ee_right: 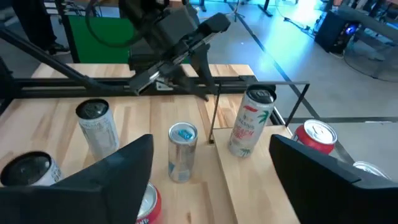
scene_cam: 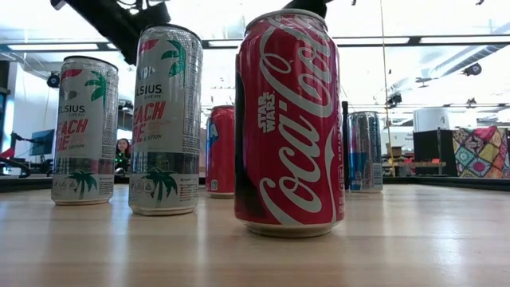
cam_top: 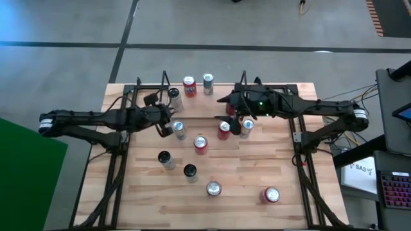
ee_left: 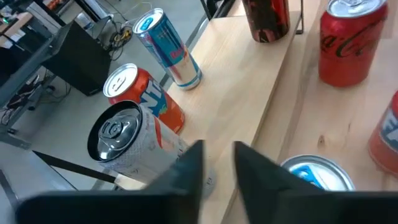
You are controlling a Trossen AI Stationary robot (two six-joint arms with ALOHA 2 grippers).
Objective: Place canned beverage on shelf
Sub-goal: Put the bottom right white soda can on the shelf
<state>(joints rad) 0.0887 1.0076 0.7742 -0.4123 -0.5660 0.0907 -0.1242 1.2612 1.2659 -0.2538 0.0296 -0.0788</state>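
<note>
Bright, even overhead light fills the room. In the low view ceiling strip lights [scene_cam: 446, 40] glare white behind the backlit cans, and the near table [scene_cam: 255, 255] blurs. Shadows stay soft.

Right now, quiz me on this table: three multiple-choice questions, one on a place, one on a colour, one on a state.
1. Where does the rightmost red can stand in the high view?
A. on the table near its lower right corner
B. between the left arm's fingers
C. on the floor

2. What colour is the can closest to the low camera?
A. green
B. red
C. black

3. How is the right gripper?
A. shut on a can
B. shut on nothing
C. open, holding nothing

Answers:
1 A: the rightmost red can stands on the table, away from both arms.
2 B: the Coca-Cola can is red with white script.
3 C: the right gripper shows its fingers spread wide with nothing gripped.
</note>
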